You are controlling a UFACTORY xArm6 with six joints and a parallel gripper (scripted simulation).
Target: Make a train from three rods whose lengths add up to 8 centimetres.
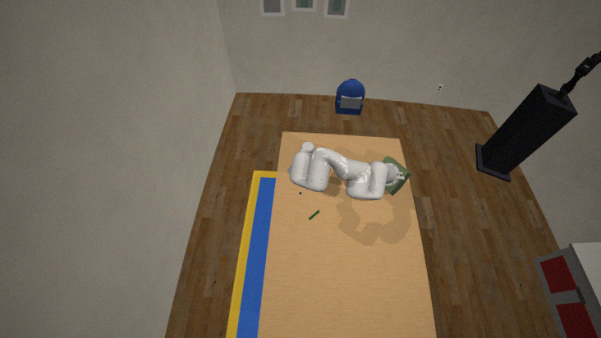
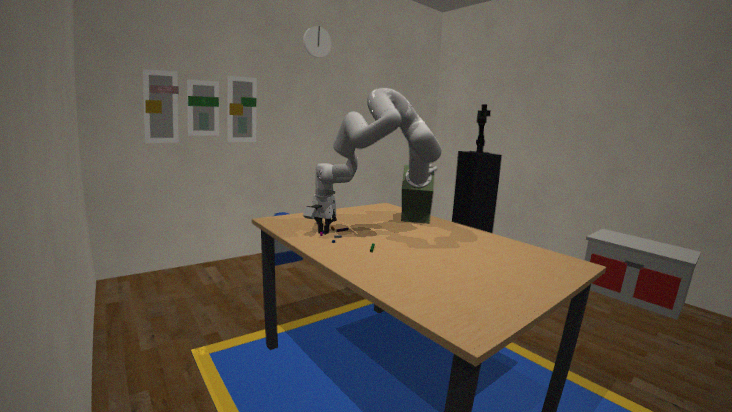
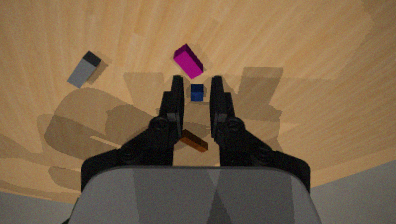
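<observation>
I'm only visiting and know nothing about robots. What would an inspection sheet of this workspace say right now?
Surface: light wooden table, shadowed under the arm.
Job's things: small blue rod seen between the fingertips; magenta rod just beyond it; grey rod off to one side; orange rod under the gripper; dark green rod lying apart. No train is formed yet.
Clutter: nothing seen.
Grippers: black gripper low over the table, fingers partly apart, gripping nothing.
Cables: nothing seen.
Surroundings: blue floor mat with yellow border, black pedestal, grey cabinet with red doors, round wall clock.
</observation>
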